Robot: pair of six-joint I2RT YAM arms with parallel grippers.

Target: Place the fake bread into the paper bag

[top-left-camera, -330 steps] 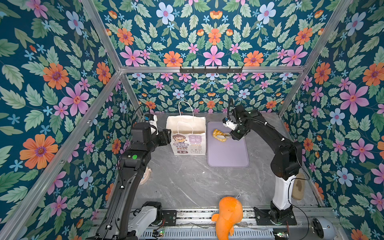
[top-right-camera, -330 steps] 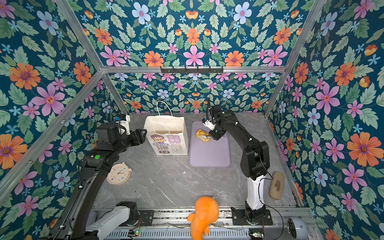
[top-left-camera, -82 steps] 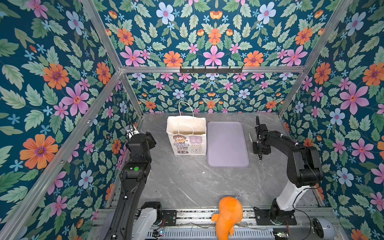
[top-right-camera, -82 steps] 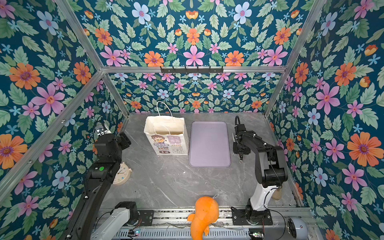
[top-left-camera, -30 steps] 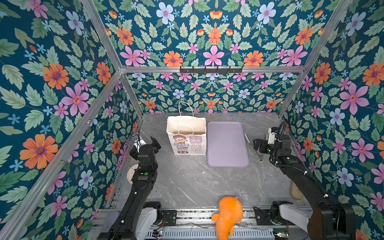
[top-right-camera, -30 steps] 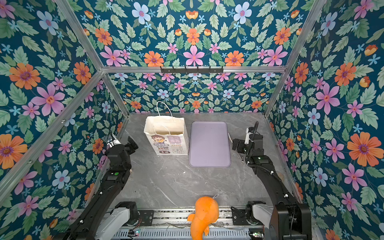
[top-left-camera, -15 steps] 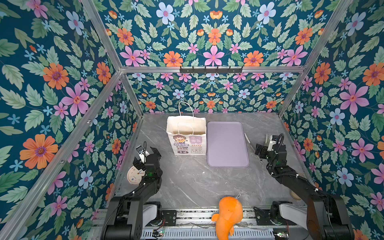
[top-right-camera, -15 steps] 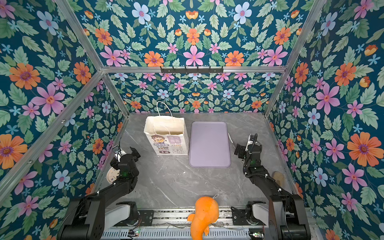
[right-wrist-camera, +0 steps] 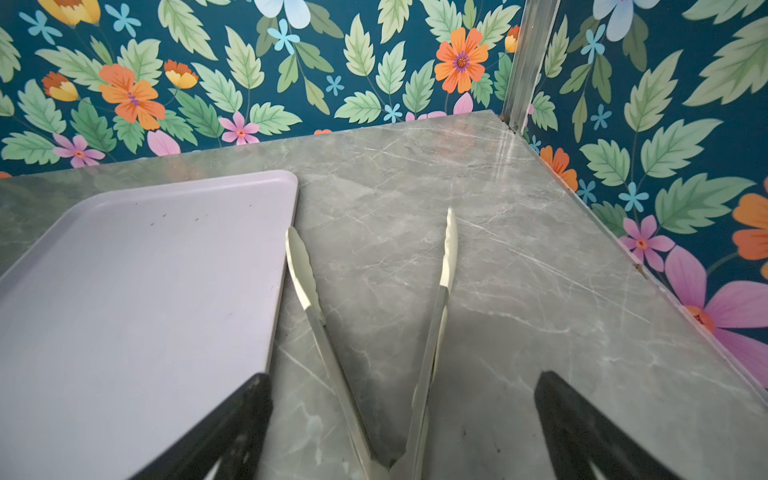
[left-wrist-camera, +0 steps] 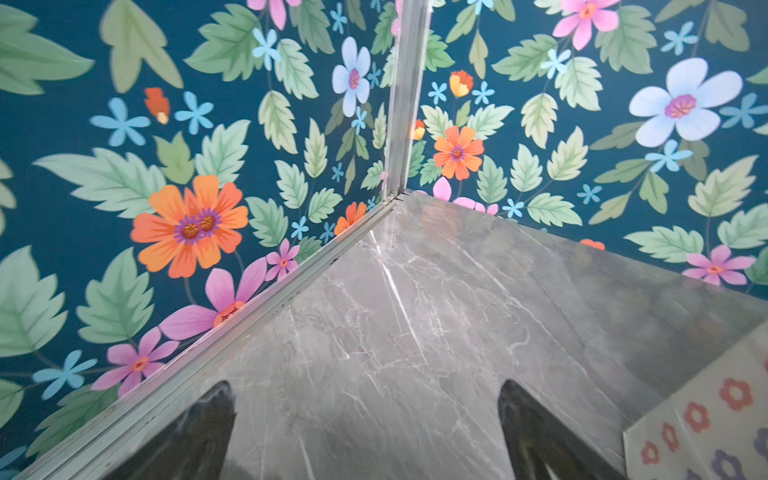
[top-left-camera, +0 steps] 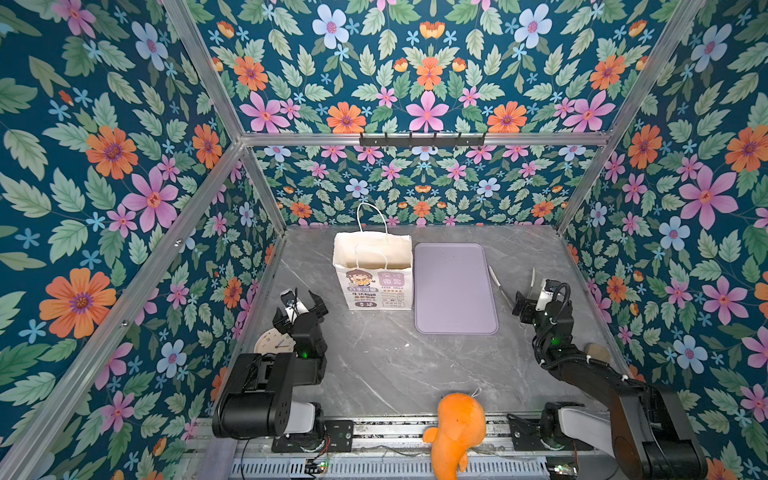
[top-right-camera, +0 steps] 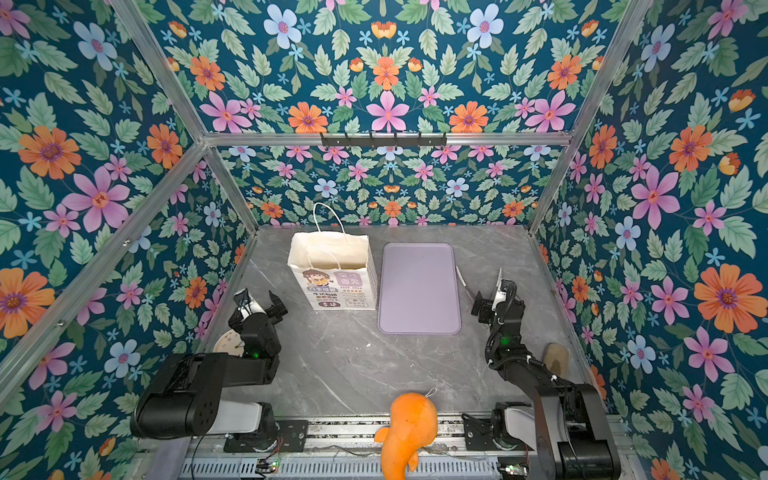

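The white paper bag point(top-left-camera: 374, 270) point(top-right-camera: 332, 270) stands upright and open-topped at the back left of the grey table; its flowered side point(left-wrist-camera: 706, 415) shows in the left wrist view. The fake bread is out of view now. My left gripper point(top-left-camera: 301, 301) point(top-right-camera: 259, 303) point(left-wrist-camera: 365, 415) sits low, left of the bag, open over bare table. My right gripper point(top-left-camera: 534, 297) point(top-right-camera: 492, 297) point(right-wrist-camera: 403, 395) is open on the right. The hinge end of the cream tongs point(right-wrist-camera: 316, 316) lies on the table between its fingers, untouched.
A lilac tray point(top-left-camera: 455, 286) point(top-right-camera: 419, 286) point(right-wrist-camera: 137, 270) lies right of the bag, with the tongs point(top-left-camera: 496, 282) along its right rim. An orange plush toy point(top-left-camera: 455, 432) sits at the front edge. A small clock point(top-left-camera: 272, 343) lies beside the left arm, a brown oval thing point(top-left-camera: 596, 353) by the right wall.
Over the last second both arms have folded back toward the front of the table and come down low. Both grippers have stayed open. Bag, tray and tongs have not moved.
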